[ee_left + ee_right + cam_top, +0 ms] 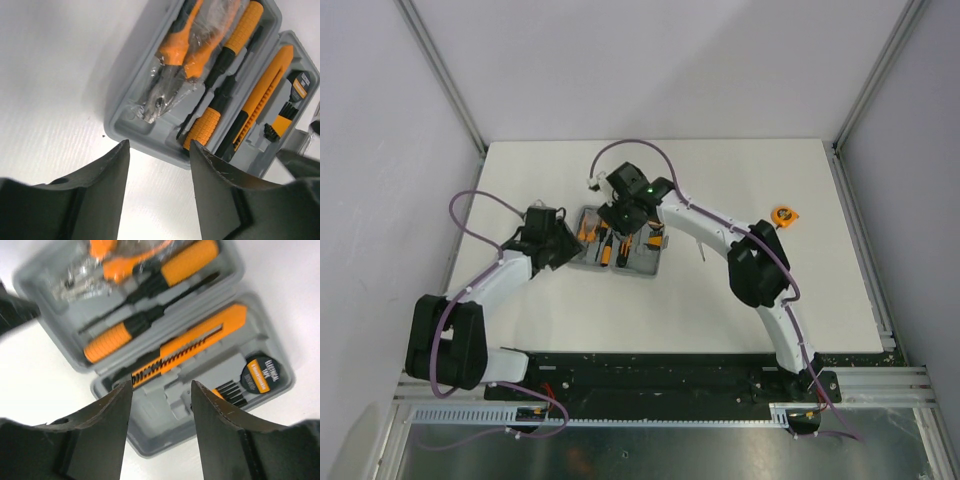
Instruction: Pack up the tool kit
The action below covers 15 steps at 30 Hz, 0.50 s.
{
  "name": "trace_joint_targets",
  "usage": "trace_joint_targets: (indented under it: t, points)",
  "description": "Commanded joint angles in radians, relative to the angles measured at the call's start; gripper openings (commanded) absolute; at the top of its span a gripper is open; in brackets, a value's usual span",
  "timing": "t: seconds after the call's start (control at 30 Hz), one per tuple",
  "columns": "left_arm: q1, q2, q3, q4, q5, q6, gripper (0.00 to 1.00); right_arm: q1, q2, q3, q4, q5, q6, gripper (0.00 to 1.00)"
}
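Right gripper [161,390] is spread above the open case [230,365], and left gripper [157,150] is spread beside it. Inside lie two screwdrivers [115,337], one knife [190,340] and one pliers [175,55].

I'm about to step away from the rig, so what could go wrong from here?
1. The tape measure lies out on the table, well right of the open case; shutting now would leave it behind.
2. The left gripper and right gripper both hang open close by the case, so they might collide.
3. The bagged pliers look loosely seated and may stop it closing.
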Motion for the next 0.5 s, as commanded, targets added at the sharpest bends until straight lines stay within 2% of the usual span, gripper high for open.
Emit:
trace_joint_targets:
  t: [0.0,0.07,0.17,0.33,0.47]
  points:
    - [0.045,0.006,-0.007,-0.003,0.009,-0.008,0.58,0.019,0.019,-0.050,-0.047,-0.077,-0.220,0.58]
    - [0.063,0.006,-0.007,-0.007,0.013,-0.005,0.61,0.022,0.031,-0.034,-0.038,-0.074,-0.246,0.63]
    - [0.086,0.007,0.001,-0.022,0.014,0.004,0.72,0.028,0.039,-0.024,-0.008,-0.060,-0.287,0.67]
    - [0.109,0.016,0.010,-0.038,0.028,0.030,0.81,0.028,0.052,-0.007,-0.016,-0.079,-0.370,0.69]
    - [0.129,0.033,0.014,-0.042,0.065,0.026,0.83,0.021,0.082,0.014,-0.041,-0.095,-0.453,0.68]
